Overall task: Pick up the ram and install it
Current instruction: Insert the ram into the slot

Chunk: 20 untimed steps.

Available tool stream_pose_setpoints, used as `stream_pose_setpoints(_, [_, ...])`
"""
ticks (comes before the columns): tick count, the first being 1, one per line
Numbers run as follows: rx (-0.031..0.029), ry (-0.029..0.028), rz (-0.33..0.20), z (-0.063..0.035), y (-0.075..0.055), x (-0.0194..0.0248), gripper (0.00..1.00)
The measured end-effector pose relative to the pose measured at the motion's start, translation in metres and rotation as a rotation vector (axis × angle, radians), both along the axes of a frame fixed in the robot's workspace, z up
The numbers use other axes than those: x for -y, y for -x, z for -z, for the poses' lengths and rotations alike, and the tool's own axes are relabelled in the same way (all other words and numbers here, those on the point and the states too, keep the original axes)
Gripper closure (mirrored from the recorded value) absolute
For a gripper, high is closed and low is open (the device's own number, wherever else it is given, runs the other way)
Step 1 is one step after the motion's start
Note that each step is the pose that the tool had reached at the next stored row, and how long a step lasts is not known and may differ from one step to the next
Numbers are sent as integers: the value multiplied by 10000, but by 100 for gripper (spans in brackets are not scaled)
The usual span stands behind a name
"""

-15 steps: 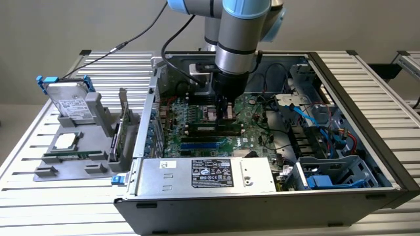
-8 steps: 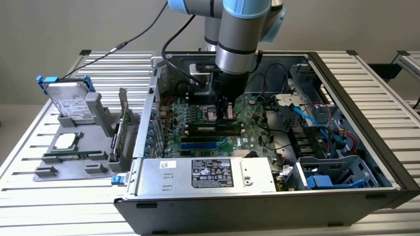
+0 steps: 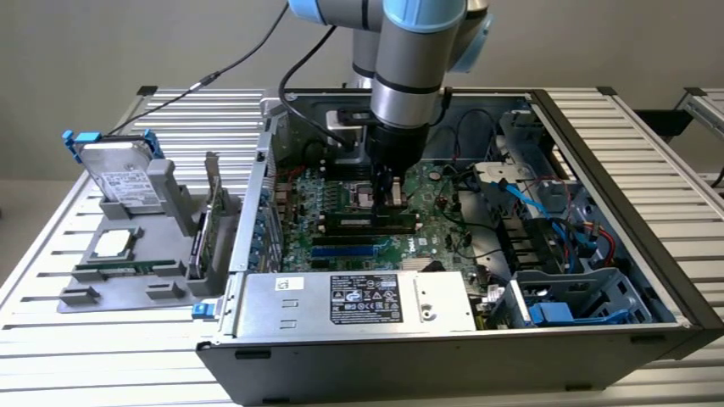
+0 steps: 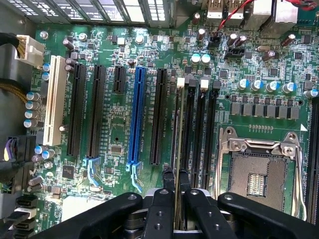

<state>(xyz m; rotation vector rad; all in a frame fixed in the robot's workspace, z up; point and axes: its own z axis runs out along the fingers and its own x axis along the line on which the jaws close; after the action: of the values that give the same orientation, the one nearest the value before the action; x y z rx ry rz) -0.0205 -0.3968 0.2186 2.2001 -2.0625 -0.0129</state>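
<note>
- Gripping an edge-on board: the black two-fingered tool (image 4: 175,174) is closed on the ram (image 4: 178,124), a long, narrow, thin green circuit-board stick. One of its fingers (image 4: 166,186) presses on each flat face.
- Location: the ram stands on edge inside the open dark metal computer case (image 3: 633,170), which rests on the slatted aluminium surface (image 3: 114,356). It lies in line with the row of long black plastic memory slots (image 4: 200,129) on the green motherboard (image 4: 112,114), just beside the silver square processor socket (image 4: 259,172). Whether its lower edge has entered a slot cannot be told.
- In the exterior view the tool (image 3: 391,197) hangs upright over the middle of the motherboard.
- Handling, as judged: the stick is probably very light and stiff along its length. It is thin enough to crack or flex if twisted or pushed off-line. Its faces look smooth, so a light pinch may slip.
- Where to hold, as judged: take it across the two flat faces by the upper edge, near mid-length. Keep clear of the contact edge, and spread pressure over the chips rather than their corners.
</note>
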Motion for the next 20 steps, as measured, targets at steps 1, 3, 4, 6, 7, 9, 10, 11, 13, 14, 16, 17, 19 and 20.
stream_pose_setpoints(1, [8, 1, -3, 1, 0, 0, 86])
stream_pose_setpoints(3, [22, 1, -5, 6, 1, -1, 86])
stream_pose_setpoints(4, [28, 1, -5, 8, 0, -1, 86])
stream_pose_setpoints(6, [40, 2, -5, 12, 1, -3, 86])
stream_pose_setpoints(7, [45, 2, -5, 14, 1, -4, 86])
stream_pose_setpoints(9, [59, 9, -4, 20, 2, -10, 86])
stream_pose_setpoints(10, [67, 11, -5, 23, 2, -13, 86])
stream_pose_setpoints(11, [73, 13, -5, 25, 2, -16, 86])
stream_pose_setpoints(13, [76, 14, -6, 26, 1, -18, 86])
stream_pose_setpoints(14, [77, 16, -7, 26, 1, -18, 86])
stream_pose_setpoints(16, [81, 12, -7, 27, 1, -19, 86])
stream_pose_setpoints(17, [90, 2, -11, 30, -2, -21, 85])
stream_pose_setpoints(19, [79, 9, -7, 28, 0, -20, 79])
stream_pose_setpoints(20, [77, 14, -6, 26, 1, -19, 72])
